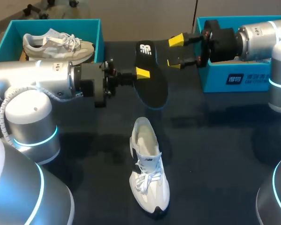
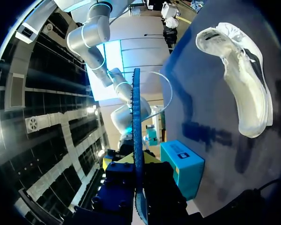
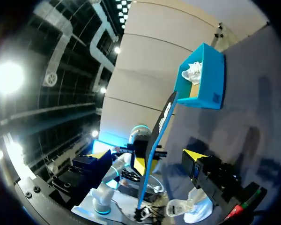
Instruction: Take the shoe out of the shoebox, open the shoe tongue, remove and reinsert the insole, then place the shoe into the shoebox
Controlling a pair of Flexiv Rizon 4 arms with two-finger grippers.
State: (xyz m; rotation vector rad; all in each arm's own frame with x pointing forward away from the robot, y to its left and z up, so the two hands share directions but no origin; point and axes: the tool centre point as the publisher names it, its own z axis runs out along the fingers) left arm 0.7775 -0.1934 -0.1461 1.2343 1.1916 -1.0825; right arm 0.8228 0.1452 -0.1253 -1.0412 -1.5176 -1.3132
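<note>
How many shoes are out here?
2: a beige shoe in the left shoebox, a white shoe on the table. The right shoebox interior is hidden and may hold more.

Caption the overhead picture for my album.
Left pincer holds the black insole, right pincer open beside it, white shoe lying on the table.

My left arm point(image 1: 42, 79) lies flat across from the left, and the left gripper point(image 1: 143, 73) pinches the thin insole point(image 1: 152, 82) between its fingers. My right arm point(image 1: 257, 40) lies flat from the right, and the right gripper point(image 1: 177, 51) holds its two yellow fingers wide apart.
</note>
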